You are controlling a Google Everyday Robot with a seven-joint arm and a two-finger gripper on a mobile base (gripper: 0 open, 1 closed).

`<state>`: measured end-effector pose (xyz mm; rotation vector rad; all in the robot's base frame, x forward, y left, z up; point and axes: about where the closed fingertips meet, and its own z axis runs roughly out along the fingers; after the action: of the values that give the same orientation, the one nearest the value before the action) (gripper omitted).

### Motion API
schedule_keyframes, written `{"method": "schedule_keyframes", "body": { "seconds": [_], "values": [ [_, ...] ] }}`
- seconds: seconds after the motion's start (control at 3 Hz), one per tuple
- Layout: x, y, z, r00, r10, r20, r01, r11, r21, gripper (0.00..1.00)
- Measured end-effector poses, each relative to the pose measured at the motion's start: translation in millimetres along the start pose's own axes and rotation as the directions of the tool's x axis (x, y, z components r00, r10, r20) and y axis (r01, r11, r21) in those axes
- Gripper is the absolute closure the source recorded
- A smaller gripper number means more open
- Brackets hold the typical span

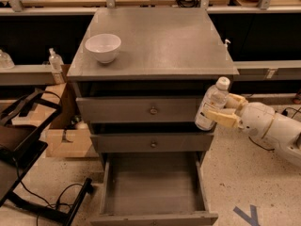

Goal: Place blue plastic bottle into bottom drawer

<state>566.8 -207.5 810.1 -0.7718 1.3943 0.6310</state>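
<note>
Gripping the blue plastic bottle (212, 102), the hand (217, 110) hangs beside the top drawer (136, 109).

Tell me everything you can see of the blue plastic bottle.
The blue plastic bottle is slim, clear plastic with a white cap and a pale label. It tilts, cap up and to the right, held in mid-air by the gripper shut around its lower half, at the right front edge of the cabinet, higher than the open bottom drawer.
</note>
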Motion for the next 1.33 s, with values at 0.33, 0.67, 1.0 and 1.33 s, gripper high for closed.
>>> {"method": "schedule_keyframes", "body": {
  "seconds": [0.33,0.67,1.0,1.33],
  "values": [
    [0.0,0.0,0.0,1.0,0.0,0.0,0.0,1.0,0.0,1.0],
    [25.5,16.7,9.9,0.999,0.038,0.027,-0.037,0.999,-0.023,1.0],
    [83.1,47.1,18.1,0.994,0.091,0.056,-0.089,0.9952,-0.04,1.0],
    [171.6,78.9,26.4,0.987,0.135,0.092,-0.129,0.9888,-0.075,1.0]
  ]
}}
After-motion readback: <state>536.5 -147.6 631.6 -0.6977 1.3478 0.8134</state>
